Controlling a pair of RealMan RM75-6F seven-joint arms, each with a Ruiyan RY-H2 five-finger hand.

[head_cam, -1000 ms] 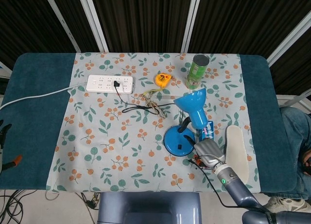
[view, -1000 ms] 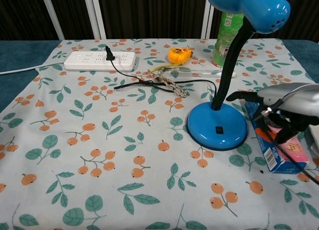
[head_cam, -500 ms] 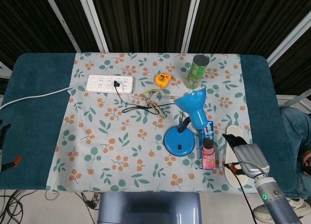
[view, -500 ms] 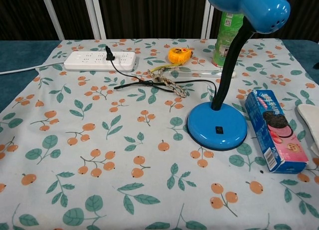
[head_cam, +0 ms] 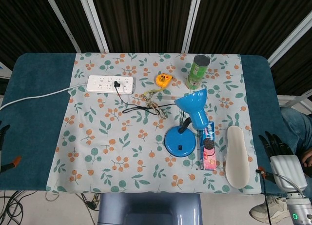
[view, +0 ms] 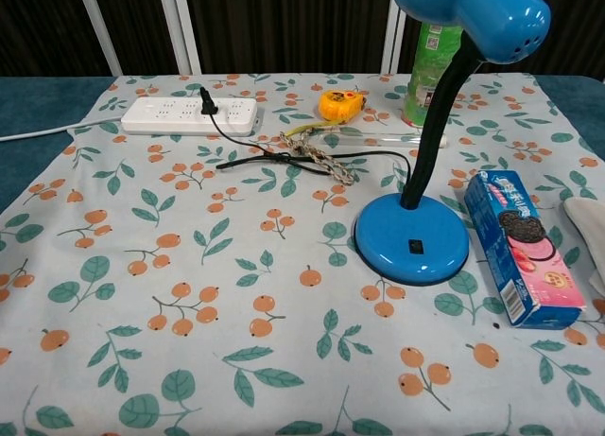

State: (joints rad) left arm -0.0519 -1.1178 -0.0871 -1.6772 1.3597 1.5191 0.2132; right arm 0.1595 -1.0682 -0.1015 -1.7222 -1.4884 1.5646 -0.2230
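My right hand [head_cam: 281,156] is over the table's blue right end, just right of a white insole [head_cam: 237,156], with its dark fingers spread and nothing in them. It does not show in the chest view. Only a dark sliver of my left hand [head_cam: 2,136] shows at the frame's left edge, over the table's blue left end, and its fingers cannot be made out. A blue desk lamp [head_cam: 187,125] stands at centre right, its base [view: 412,237] on the floral cloth. A blue and pink cookie box [head_cam: 209,145] lies flat between the lamp base and the insole.
A green can [head_cam: 197,71] stands at the back right. A yellow tape measure [head_cam: 163,79] sits beside it. A white power strip [head_cam: 110,84] lies at the back left, and the black cord [view: 274,158] plugged into it runs to the lamp past a small chain [view: 326,162].
My right hand has drawn back from the lamp base and cookie box, moving right past the insole to over the table's blue right end. It has left the chest view. The box now lies uncovered.
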